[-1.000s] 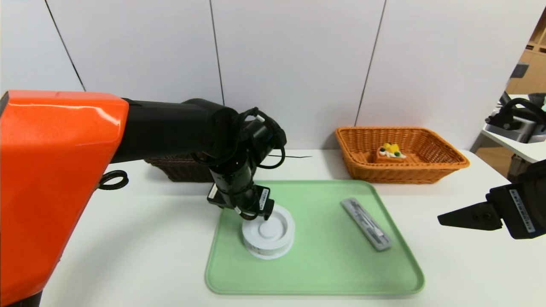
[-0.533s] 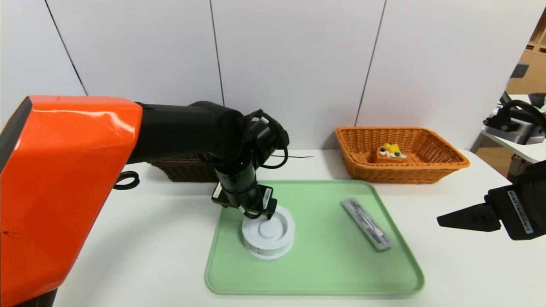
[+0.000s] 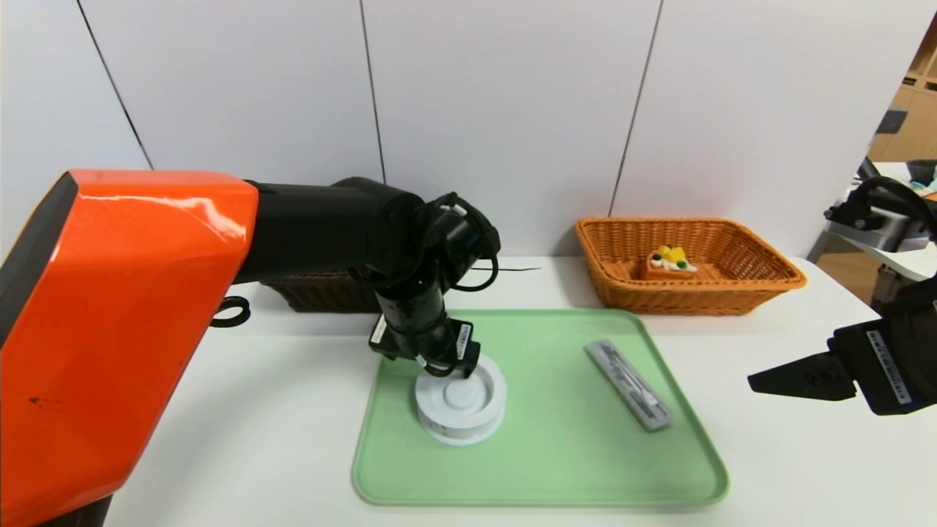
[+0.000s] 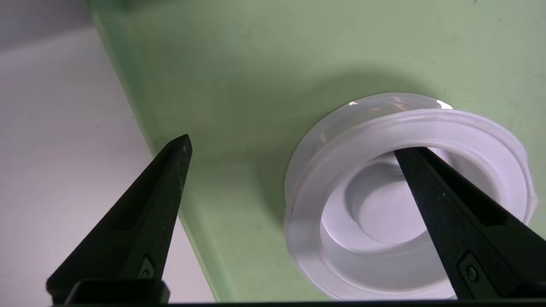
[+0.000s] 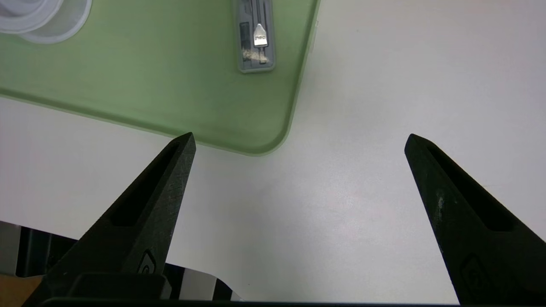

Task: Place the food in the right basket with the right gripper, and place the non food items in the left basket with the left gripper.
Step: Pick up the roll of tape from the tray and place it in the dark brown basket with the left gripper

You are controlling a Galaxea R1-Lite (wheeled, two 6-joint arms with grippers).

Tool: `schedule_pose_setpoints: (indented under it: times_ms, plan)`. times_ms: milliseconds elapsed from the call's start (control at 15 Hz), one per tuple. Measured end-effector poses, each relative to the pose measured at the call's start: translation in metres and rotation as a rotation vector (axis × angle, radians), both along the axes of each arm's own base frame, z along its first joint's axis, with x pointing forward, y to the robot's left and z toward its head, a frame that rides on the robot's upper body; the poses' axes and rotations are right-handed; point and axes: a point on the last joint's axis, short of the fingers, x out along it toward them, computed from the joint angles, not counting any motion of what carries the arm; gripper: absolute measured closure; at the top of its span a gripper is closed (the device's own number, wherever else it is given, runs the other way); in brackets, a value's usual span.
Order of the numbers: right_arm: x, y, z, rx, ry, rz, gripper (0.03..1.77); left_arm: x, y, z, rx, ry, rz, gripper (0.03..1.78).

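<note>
white and round, the lidded container [image 3: 460, 399] sits toward nine o'clock on the green tray [image 3: 549, 468], the left gripper [image 4: 292, 143] above it, spread wide. the slim grey case [image 3: 628, 384] lies toward three o'clock; the right gripper [image 5: 300, 138], also open, hovers beyond.

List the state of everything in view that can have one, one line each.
Left gripper: open, above the tray's left part
Right gripper: open, off the tray's right side
White round container: on the tray, ungrasped
Gray case: on the tray, ungrasped
Orange basket: holding cake
Cake: inside the orange basket
</note>
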Motion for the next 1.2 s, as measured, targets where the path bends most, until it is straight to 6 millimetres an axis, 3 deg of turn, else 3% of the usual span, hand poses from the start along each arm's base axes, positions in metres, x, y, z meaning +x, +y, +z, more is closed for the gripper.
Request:
schedule_pose_setpoints:
  times_ms: [1200]
  plan:
    - [0.0074,0.0036,-0.004,-0.001,0.02,0.008,0.1,0.0071,-0.004,-0.009,0.006,0.023,0.006,0.12]
